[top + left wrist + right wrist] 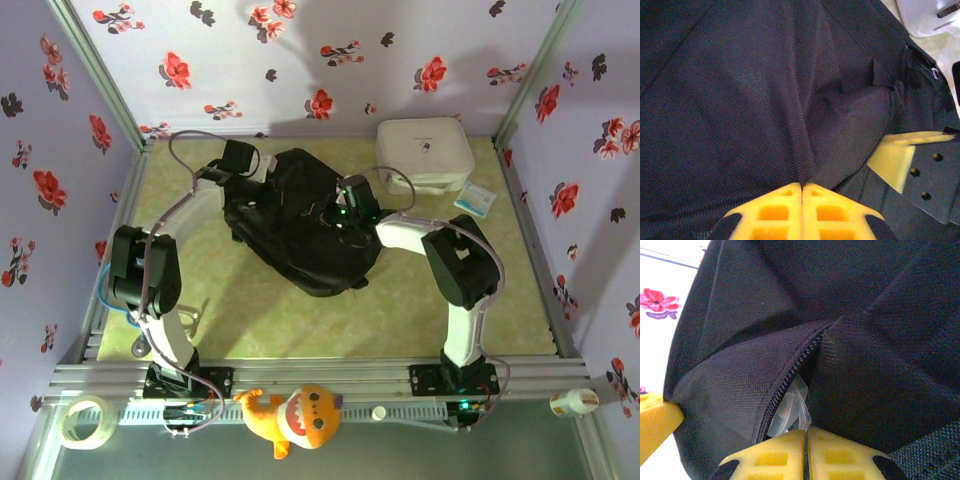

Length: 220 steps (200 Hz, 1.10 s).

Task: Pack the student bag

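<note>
left gripper (802,185) apparently pinching student bag (290,240), right gripper slightly open at it

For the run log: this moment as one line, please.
left gripper: shut on backpack | right gripper: slightly open at backpack by zipper | zipper: partly open | white case: outside backpack

Counter (300,320): pale green, mottled surface, walled on three sides by floral panels.

Items resting directly on it:
- Student bag (290,215), black soft fabric, lying flat at centre, slightly left of the midline.
- White zip case (425,150), rounded-square, in the far right corner, well apart from the walls' near ends and just beside the bag's far right edge.
- Small blue-and-white packet (474,200), just in front of the case, near the right wall.

The near half of the counter shows as mostly bare green surface.
</note>
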Each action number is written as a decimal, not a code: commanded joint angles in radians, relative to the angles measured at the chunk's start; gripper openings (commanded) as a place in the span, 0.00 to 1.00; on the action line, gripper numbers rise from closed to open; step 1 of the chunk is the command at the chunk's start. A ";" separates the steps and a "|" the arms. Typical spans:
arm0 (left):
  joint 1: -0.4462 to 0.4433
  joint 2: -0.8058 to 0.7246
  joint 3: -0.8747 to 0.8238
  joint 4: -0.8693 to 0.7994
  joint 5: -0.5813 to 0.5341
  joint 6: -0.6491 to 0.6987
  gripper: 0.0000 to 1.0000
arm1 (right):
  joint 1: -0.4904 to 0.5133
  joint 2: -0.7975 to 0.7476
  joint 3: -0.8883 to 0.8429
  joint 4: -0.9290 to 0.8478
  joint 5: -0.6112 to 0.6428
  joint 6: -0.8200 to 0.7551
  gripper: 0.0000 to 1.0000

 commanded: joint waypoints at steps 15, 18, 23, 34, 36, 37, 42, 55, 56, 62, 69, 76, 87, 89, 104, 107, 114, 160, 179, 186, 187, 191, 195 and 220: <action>-0.009 -0.005 -0.002 0.000 0.074 -0.019 0.00 | 0.007 0.011 0.038 0.030 0.004 -0.026 0.11; -0.009 -0.006 -0.003 0.002 0.074 -0.021 0.00 | 0.007 0.003 0.029 0.029 0.007 -0.029 0.11; -0.008 -0.012 -0.005 0.002 0.074 -0.026 0.00 | 0.008 -0.014 0.015 0.024 0.017 -0.039 0.12; -0.005 -0.022 -0.008 0.009 0.074 -0.043 0.06 | 0.008 -0.057 -0.020 -0.003 0.041 -0.064 0.15; -0.005 -0.026 -0.009 0.011 0.073 -0.047 0.07 | 0.008 -0.068 -0.027 -0.007 0.044 -0.069 0.16; -0.004 -0.027 -0.011 0.013 0.073 -0.049 0.08 | 0.008 -0.074 -0.030 -0.011 0.048 -0.071 0.16; -0.002 -0.036 -0.014 0.020 0.072 -0.060 0.12 | 0.008 -0.097 -0.046 -0.027 0.059 -0.089 0.18; 0.011 -0.065 -0.037 0.049 0.062 -0.096 0.23 | 0.008 -0.156 -0.085 -0.077 0.092 -0.130 0.22; 0.011 -0.067 -0.039 0.052 0.062 -0.099 0.24 | 0.008 -0.160 -0.088 -0.081 0.096 -0.133 0.22; 0.017 -0.084 -0.054 0.070 0.058 -0.113 0.27 | 0.008 -0.187 -0.103 -0.111 0.114 -0.154 0.25; 0.028 -0.103 -0.074 0.085 0.051 -0.132 0.33 | 0.009 -0.211 -0.116 -0.144 0.128 -0.180 0.28; 0.037 -0.126 -0.094 0.101 0.041 -0.148 0.40 | 0.013 -0.234 -0.122 -0.180 0.147 -0.206 0.32; 0.051 -0.163 -0.135 0.123 0.024 -0.175 0.44 | 0.023 -0.260 -0.123 -0.233 0.178 -0.246 0.36; 0.055 -0.168 -0.143 0.127 0.022 -0.179 0.45 | 0.025 -0.262 -0.122 -0.241 0.181 -0.257 0.37; 0.081 -0.225 -0.213 0.156 0.004 -0.214 0.50 | 0.050 -0.277 -0.104 -0.293 0.202 -0.314 0.42; 0.086 -0.235 -0.227 0.162 0.000 -0.223 0.51 | 0.056 -0.279 -0.099 -0.303 0.206 -0.326 0.42; 0.100 -0.262 -0.265 0.175 -0.010 -0.246 0.52 | 0.071 -0.276 -0.080 -0.329 0.215 -0.355 0.44; 0.148 -0.426 -0.520 0.283 -0.028 -0.389 0.57 | 0.101 -0.187 0.021 -0.367 0.241 -0.416 0.39; 0.145 -0.457 -0.626 0.380 -0.004 -0.472 0.57 | 0.100 -0.103 0.091 -0.347 0.189 -0.422 0.28; 0.146 -0.459 -0.667 0.418 0.005 -0.507 0.56 | 0.100 -0.074 0.114 -0.338 0.171 -0.422 0.26; 0.145 -0.458 -0.672 0.424 0.006 -0.513 0.56 | 0.100 -0.070 0.116 -0.336 0.169 -0.422 0.26; 0.144 -0.459 -0.691 0.447 0.011 -0.529 0.56 | 0.100 -0.056 0.130 -0.332 0.164 -0.420 0.24; 0.143 -0.457 -0.708 0.468 0.020 -0.544 0.56 | 0.100 -0.042 0.141 -0.328 0.159 -0.420 0.23; 0.138 -0.444 -0.765 0.531 0.036 -0.590 0.55 | 0.082 0.038 0.205 -0.303 0.127 -0.425 0.19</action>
